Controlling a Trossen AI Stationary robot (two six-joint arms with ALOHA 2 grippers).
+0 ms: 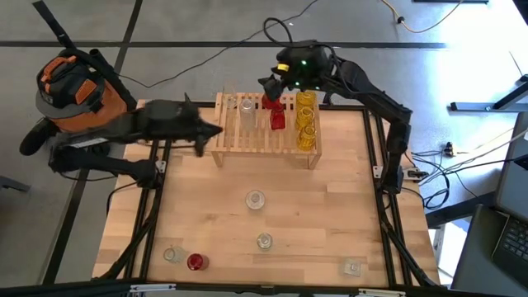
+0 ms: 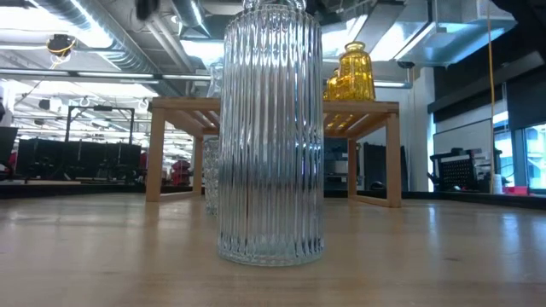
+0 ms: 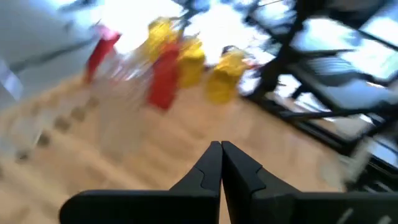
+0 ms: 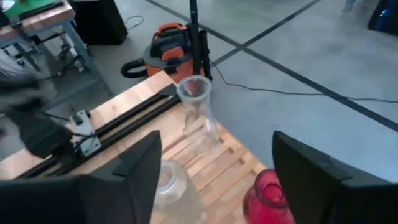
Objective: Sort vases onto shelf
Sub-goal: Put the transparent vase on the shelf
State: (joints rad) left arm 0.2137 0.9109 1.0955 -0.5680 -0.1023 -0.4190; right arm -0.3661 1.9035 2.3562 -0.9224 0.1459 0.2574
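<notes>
Our right gripper, fingers spread, hovers over the shelf top centre, by the red vases, colour-grouped. Left gripper pressed together, empty, left of the shelf; five vases wait on the table below.

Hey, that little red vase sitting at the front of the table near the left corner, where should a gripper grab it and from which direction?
Probably from straight above. The red vase stands upright with its mouth facing up, so closing on its upper part looks best. A clear vase stands close on its left, so set the fingers front to back.
</notes>
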